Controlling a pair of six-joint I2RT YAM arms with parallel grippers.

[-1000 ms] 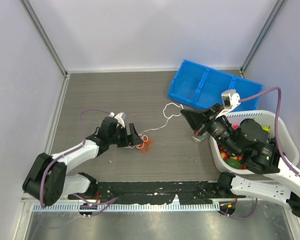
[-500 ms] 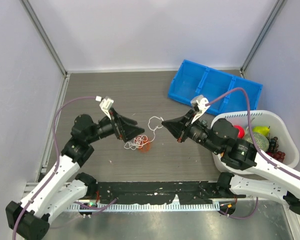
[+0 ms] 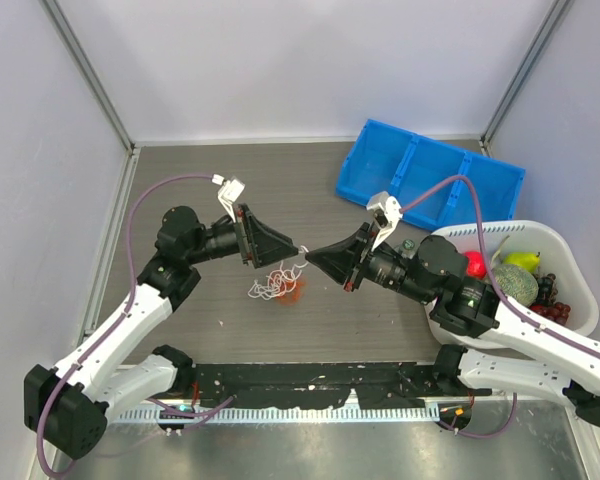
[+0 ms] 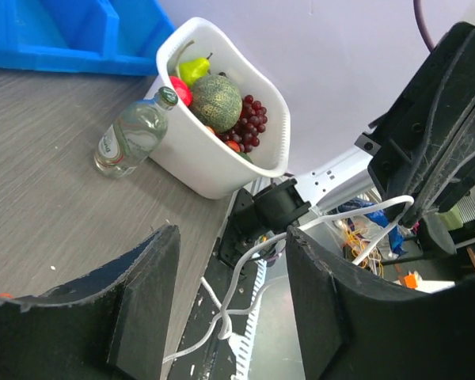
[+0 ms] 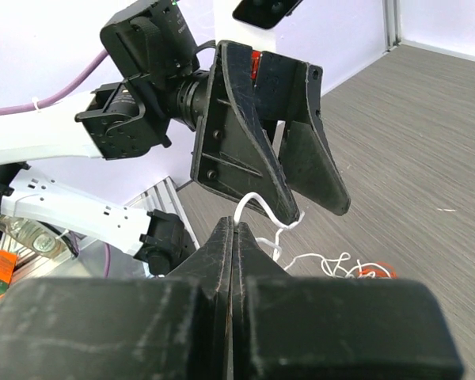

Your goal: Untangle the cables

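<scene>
Above the worktop (image 3: 180, 190), our right tool (image 3: 314, 256) clamps one white cable (image 5: 257, 198) — the left tool (image 3: 289, 247) stands apart around it. We risk tightening the clump (image 3: 277, 288) below, or losing grip, if we pull hard.

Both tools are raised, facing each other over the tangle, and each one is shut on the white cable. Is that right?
Not quite. Only the right tool is shut on the white cable. The left tool is open: the left wrist view shows its fingers well apart, with the cable passing through the gap between them. The rest of your statement holds.
</scene>
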